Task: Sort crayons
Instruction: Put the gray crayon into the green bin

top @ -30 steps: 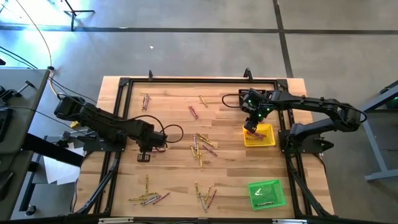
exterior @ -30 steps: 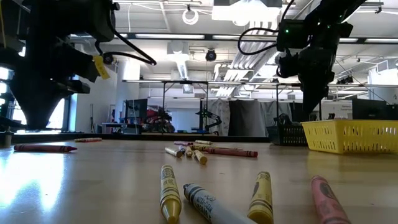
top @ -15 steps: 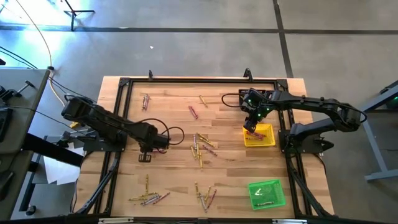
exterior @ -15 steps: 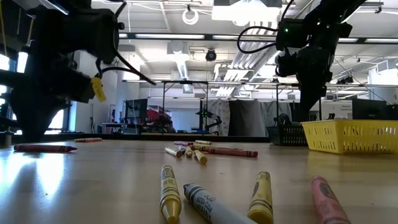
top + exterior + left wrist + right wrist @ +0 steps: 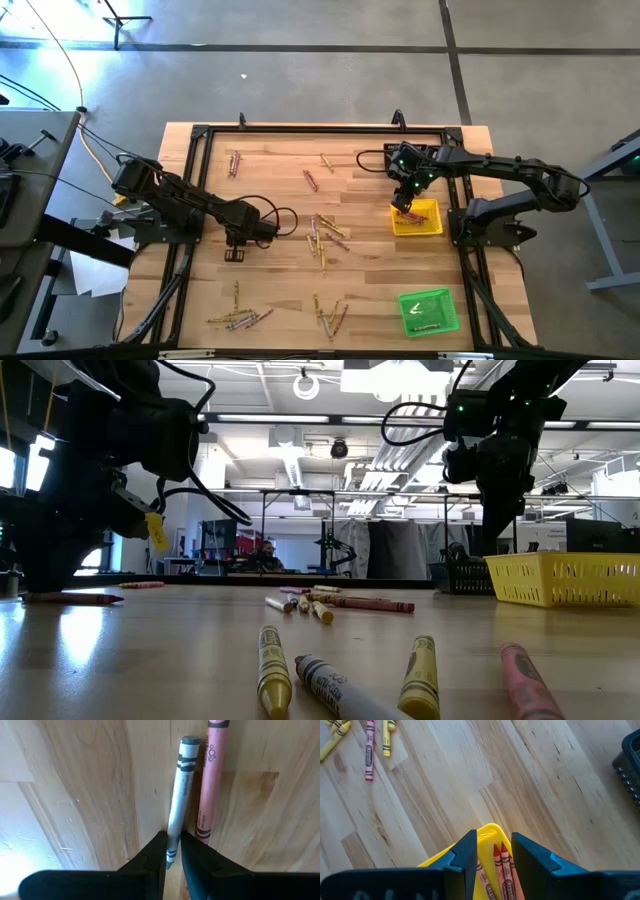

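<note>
I make this sort well short of halfway; most of the crayons (image 5: 322,240) lie loose on the table (image 5: 280,290), and I take the yellow tray (image 5: 420,218) as my landmark.

Inside the yellow tray I see a few red crayons (image 5: 503,865) through the right wrist view; the green tray (image 5: 430,311), well toward the near edge from the yellow tray, holds about one more, colour too small to tell. A dark basket (image 5: 632,762) sits just beyond the yellow tray; I cannot see whether anything is in it.

Left to do, as I judge it: the central scatter well to the left of the yellow tray, two clusters along the near edge, and a few strays toward the far edge (image 5: 311,180).

My left end effector (image 5: 173,851) is low on the table far to the left of the yellow tray, its fingers either side of the end of a grey crayon (image 5: 181,795); a pink crayon (image 5: 210,775) lies just beside it, untouched. The grey one seems to be lying on the wood, so I count that pick as begun and not finished.

My right end effector (image 5: 494,851) hangs over the yellow tray's far-left corner with its fingers apart and nothing between them.
</note>
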